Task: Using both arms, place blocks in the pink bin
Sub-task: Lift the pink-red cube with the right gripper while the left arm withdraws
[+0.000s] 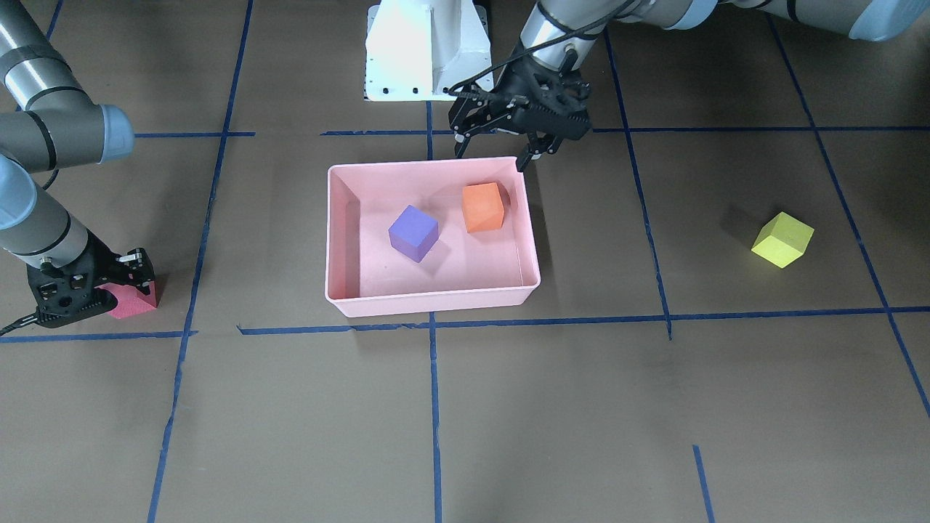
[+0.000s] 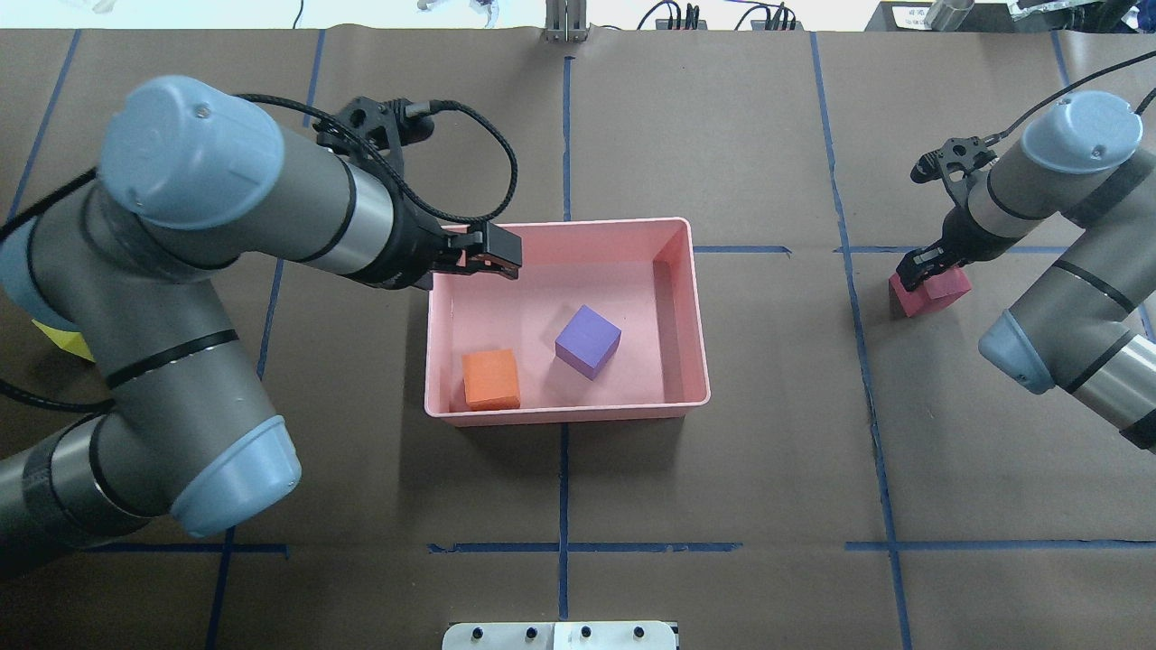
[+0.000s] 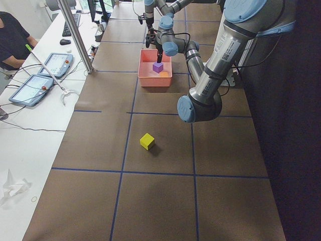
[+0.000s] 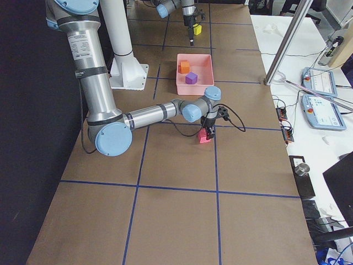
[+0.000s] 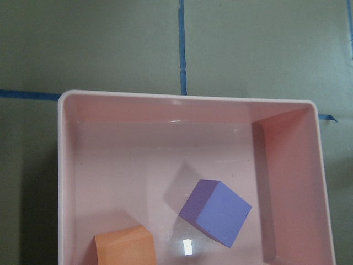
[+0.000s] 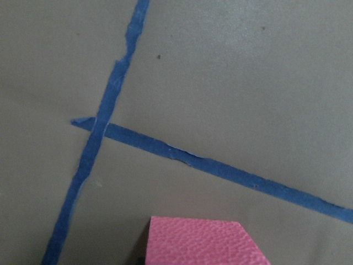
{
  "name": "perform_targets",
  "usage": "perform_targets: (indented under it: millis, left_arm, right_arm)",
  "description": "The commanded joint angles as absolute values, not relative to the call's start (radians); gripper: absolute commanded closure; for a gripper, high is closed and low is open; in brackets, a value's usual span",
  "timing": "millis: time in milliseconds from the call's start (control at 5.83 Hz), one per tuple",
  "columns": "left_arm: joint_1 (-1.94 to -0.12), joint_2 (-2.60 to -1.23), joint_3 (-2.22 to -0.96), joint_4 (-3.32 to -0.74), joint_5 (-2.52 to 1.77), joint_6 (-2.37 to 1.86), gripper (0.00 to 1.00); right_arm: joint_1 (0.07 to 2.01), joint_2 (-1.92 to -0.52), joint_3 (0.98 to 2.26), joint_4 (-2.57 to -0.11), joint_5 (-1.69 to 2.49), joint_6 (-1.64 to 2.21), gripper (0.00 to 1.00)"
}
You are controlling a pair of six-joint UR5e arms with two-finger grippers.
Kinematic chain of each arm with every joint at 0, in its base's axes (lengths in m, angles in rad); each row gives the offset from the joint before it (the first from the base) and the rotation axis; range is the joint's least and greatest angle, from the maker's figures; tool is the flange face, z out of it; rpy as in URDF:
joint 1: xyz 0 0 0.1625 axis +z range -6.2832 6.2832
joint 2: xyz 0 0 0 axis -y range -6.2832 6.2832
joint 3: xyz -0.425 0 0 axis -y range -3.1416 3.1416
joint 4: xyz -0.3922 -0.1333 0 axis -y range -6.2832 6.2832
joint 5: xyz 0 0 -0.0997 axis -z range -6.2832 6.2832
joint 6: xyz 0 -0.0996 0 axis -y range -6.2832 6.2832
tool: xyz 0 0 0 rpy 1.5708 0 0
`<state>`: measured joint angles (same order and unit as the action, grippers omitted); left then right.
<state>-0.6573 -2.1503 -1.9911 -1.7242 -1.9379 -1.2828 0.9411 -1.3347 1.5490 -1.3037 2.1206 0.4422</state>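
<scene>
Front-facing view: the left arm [image 1: 559,22] reaches in from the robot's edge of the bench. The left gripper [image 1: 492,154] hangs above the pink bin [image 1: 341,240] at mid-bench, jaws spread and empty. The orange block [image 1: 483,207] and the purple block [image 1: 413,232] lie apart inside the bin. The yellow-green block [image 1: 782,240] sits toward the bench's left end.

At the right end the right arm [image 1: 43,218] bends steeply down. The right gripper [image 1: 109,294] straddles the red block [image 1: 138,301], which rests on the bench; I cannot tell whether it is clamped.

Overhead view: the left forearm slants over the bin's left wall.

Right side view: the right forearm runs low and nearly level, with the wrist turned down.

Left wrist view: the camera looks straight down into the bin.

Right wrist view: the red block shows at the lower edge.
</scene>
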Motion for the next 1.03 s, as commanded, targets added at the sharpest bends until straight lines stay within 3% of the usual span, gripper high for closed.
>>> perform_targets:
  millis: [0, 515, 858]
  left_arm:
    - [-0.742, -2.07, -2.072, -1.724, -1.945, -1.275, 0.01]
    - [-0.906, -1.787, -2.079, -1.73, -2.049, -0.772, 0.01]
    - [-0.961, -1.669, -1.999, -1.777, -2.112, -0.558, 0.01]
  right_arm:
    - [0.971, -1.327, 1.58, -1.304, 2.231, 0.513, 1.0]
    - [0.97, -1.217, 1.828, -1.316, 2.344, 0.958, 1.0]
    - [0.712, -1.084, 1.881, -1.315, 2.174, 1.345, 1.0]
